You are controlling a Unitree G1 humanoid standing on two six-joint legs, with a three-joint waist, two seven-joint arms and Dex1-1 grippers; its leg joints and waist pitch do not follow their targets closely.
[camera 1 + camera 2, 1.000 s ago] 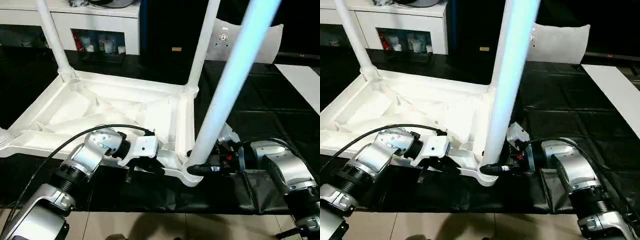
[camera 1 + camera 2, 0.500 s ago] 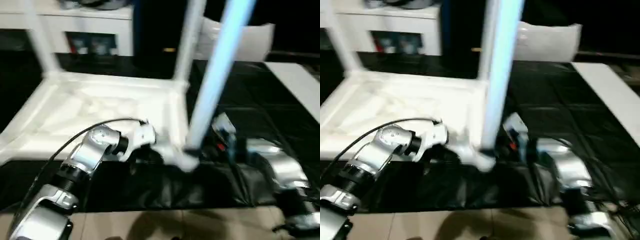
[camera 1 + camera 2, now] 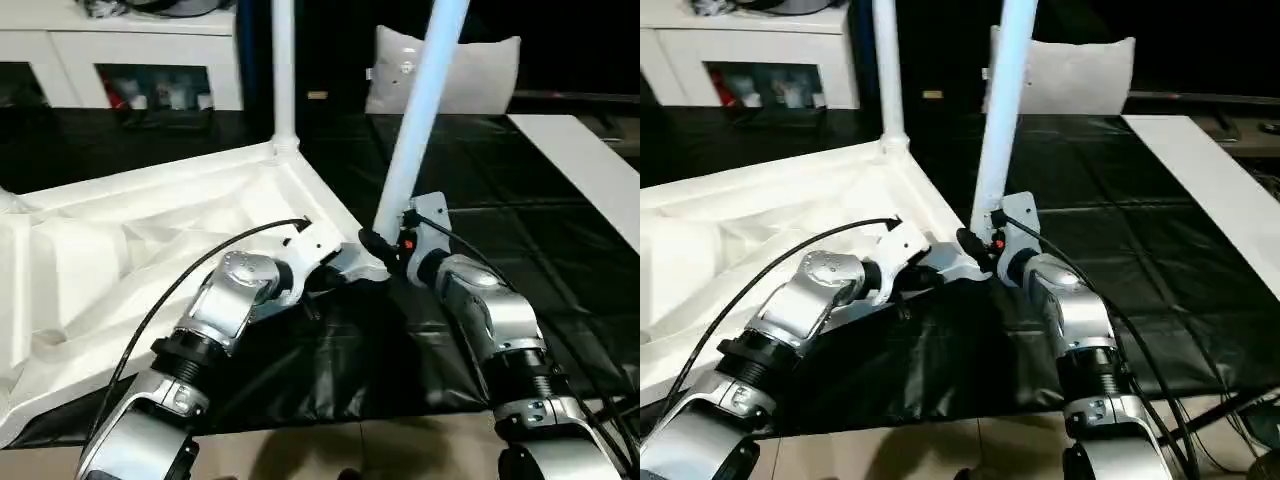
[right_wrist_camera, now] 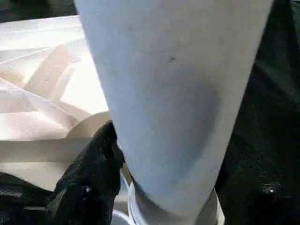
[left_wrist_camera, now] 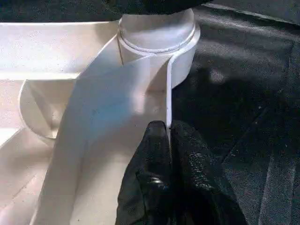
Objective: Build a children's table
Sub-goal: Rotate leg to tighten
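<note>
Black sheeting covers the floor, and the table lies on it upside down, ribs up. It sits right in front of both hands. Two legs can be seen standing up from its corners: a far leg beyond the hands, and a near leg right at the hands. The other corners are out of sight, so I cannot tell how many legs are in.

The left hand is pinched tight on the thin rim of the table, just beside the near corner socket. The right hand is around the bottom of the near leg, its fingers against it.

I think this leg is being seated or twisted tight. After that the table must be turned upright.
</note>
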